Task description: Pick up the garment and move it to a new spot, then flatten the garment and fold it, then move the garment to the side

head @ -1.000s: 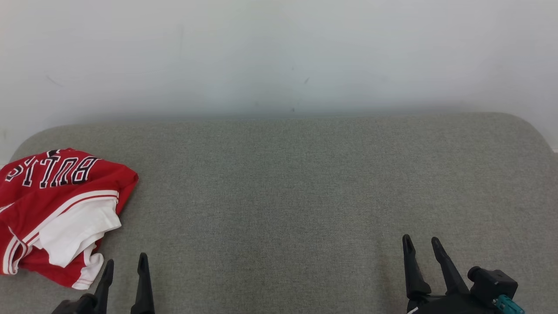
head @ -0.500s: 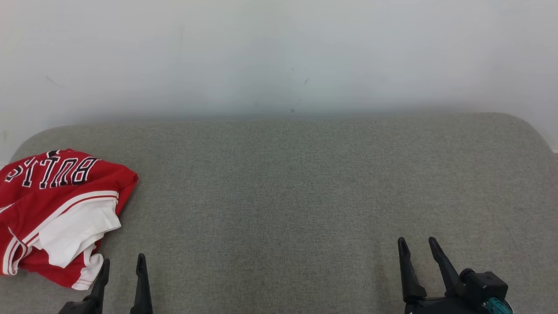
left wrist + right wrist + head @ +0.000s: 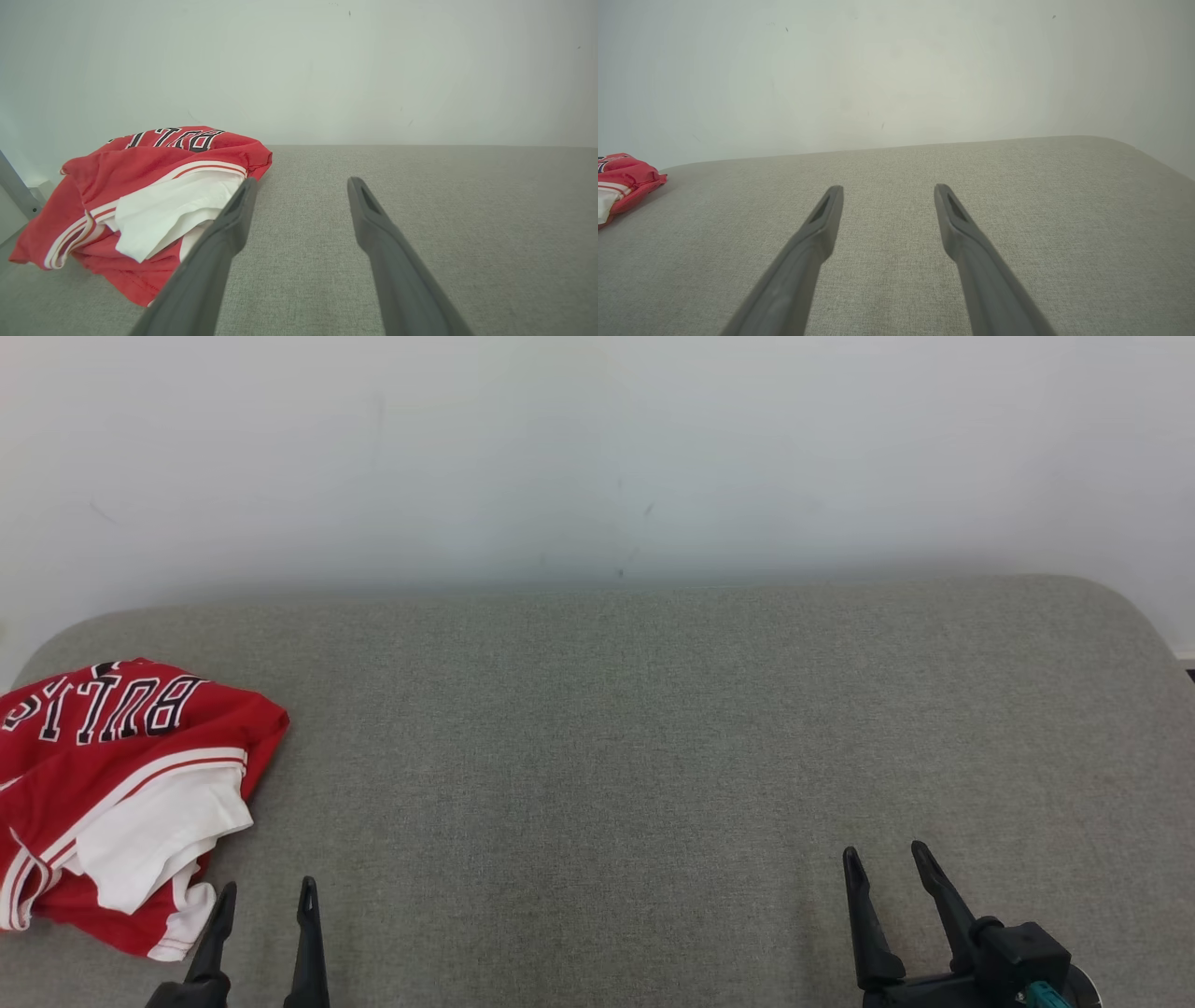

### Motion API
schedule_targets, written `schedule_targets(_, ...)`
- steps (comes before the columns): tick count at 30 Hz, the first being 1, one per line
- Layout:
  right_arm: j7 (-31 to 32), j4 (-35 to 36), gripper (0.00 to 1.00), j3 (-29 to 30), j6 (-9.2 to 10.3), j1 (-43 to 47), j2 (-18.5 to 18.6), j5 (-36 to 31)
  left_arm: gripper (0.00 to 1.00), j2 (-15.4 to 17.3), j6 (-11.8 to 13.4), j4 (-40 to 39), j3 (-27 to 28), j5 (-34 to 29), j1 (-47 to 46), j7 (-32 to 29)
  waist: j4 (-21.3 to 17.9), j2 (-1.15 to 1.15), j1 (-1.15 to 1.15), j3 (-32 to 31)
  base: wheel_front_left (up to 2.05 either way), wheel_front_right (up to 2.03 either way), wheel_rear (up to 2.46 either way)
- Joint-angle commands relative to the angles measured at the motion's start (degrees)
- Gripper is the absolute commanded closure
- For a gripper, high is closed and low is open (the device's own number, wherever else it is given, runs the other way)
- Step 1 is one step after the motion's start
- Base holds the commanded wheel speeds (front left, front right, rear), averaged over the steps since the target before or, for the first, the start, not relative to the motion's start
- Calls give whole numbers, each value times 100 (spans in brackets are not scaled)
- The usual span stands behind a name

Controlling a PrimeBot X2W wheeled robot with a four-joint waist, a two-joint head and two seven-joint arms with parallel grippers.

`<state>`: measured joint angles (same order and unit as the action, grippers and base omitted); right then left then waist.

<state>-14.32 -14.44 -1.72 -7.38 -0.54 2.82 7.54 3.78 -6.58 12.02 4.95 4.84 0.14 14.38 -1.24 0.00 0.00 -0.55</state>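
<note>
At frame's left edge garment (image 3: 121, 793) sits bunched; grey counter (image 3: 597, 728) runs open rightward. L gripper (image 3: 268, 885), R gripper (image 3: 882, 849) at bottom, fingers up, spread wide, empty.

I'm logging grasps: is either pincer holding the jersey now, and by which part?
Nothing is held. The left pincer and right pincer are both open and empty; the jersey lies crumpled on the grey surface near the left one.
</note>
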Motion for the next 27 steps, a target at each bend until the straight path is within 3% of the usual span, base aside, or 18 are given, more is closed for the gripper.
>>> schedule_targets(1, -52, 4, 0, -15, -19, 41, 10, -93, 0, -15, -24, -26, 11, -131, 88, 42, -3, 0, 0, 2, 0, 0, 0)
schedule_targets(27, -97, 22, 0, 28, -21, 56, 9, -56, 0, -55, -94, -26, 78, -305, 87, 86, 2, 0, 0, 62, 0, 0, 0)
